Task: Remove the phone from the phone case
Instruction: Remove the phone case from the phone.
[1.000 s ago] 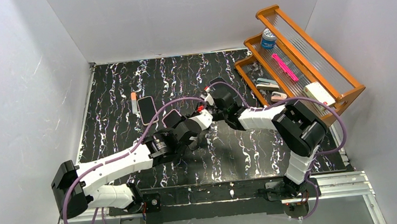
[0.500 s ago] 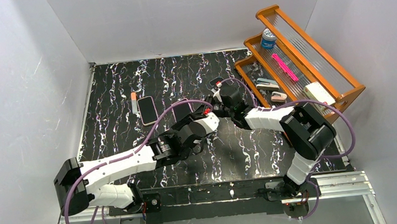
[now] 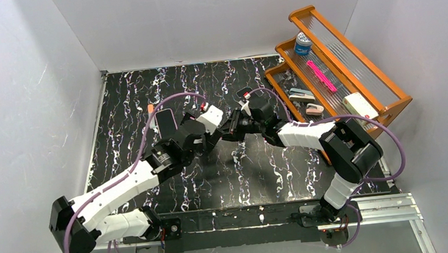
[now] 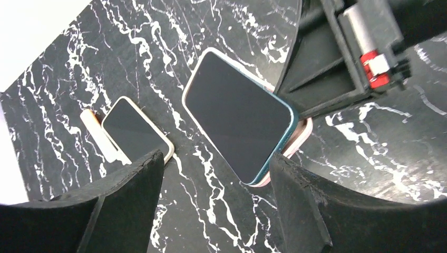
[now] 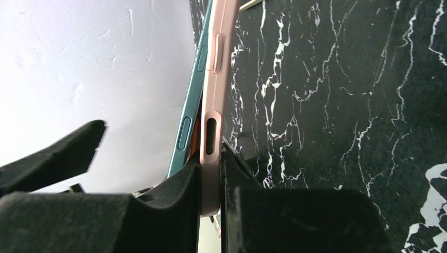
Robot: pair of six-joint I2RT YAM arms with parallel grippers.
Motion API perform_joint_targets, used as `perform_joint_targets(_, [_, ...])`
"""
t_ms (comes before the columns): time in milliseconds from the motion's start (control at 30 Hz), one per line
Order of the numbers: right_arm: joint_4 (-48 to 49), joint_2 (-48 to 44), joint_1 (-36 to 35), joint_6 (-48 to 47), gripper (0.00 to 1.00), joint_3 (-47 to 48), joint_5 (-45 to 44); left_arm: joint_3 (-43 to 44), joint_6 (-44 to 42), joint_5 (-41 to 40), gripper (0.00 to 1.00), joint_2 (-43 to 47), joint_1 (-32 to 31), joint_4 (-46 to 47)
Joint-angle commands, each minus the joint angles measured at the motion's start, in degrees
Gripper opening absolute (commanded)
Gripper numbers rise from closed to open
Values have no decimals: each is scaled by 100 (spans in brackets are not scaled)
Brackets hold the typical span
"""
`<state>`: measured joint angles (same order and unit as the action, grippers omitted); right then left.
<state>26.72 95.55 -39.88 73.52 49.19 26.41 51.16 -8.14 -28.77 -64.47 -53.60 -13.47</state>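
My right gripper [image 5: 211, 203] is shut on the rim of the pink phone case [image 5: 214, 100] and holds it on edge above the marbled table [image 5: 327, 105]. The teal-edged phone [image 5: 188, 124] leans away from the case at the near end, with a gap between them. In the left wrist view the phone [image 4: 237, 113] shows its dark screen, and the pink case [image 4: 299, 138] peeks out behind one corner. My left gripper [image 4: 216, 211] stands open, a short way back from the phone and touching nothing. From above, the left gripper [image 3: 213, 138] and right gripper [image 3: 234, 128] face each other at mid-table.
A second phone in a pale case [image 4: 136, 132] lies flat on the table beside a white and orange marker [image 4: 97, 132]. A wooden rack [image 3: 383, 91] with a blue-lidded jar, a pink pen and staplers stands at the right. White walls close in the table.
My left gripper has opened, let go of the phone and risen a little. The right gripper has stayed shut on the case, shifting only slightly.
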Motion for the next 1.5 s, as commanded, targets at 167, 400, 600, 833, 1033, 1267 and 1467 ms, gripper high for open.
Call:
perform_joint_targets(167, [-44,-356,-27,-181,1,110,-15,326,225,858,72,-189,155,64])
perform_joint_targets(400, [16,-407,-27,-188,1,51,33,331,215,931,73,-384,189,63])
perform_joint_targets(600, [117,-377,-34,-153,1,40,92,325,200,566,72,-448,189,73])
perform_joint_targets(833, [132,-395,-40,-158,1,12,127,246,190,458,71,-300,235,143])
perform_joint_targets(1033, [162,-455,-48,-139,1,16,148,239,12,491,71,-505,230,30])
perform_joint_targets(1267, [214,-493,-61,-136,1,12,215,203,-138,402,70,-637,234,-18])
perform_joint_targets(1467, [258,-493,-159,-138,1,59,325,206,-194,192,66,-830,224,-18])
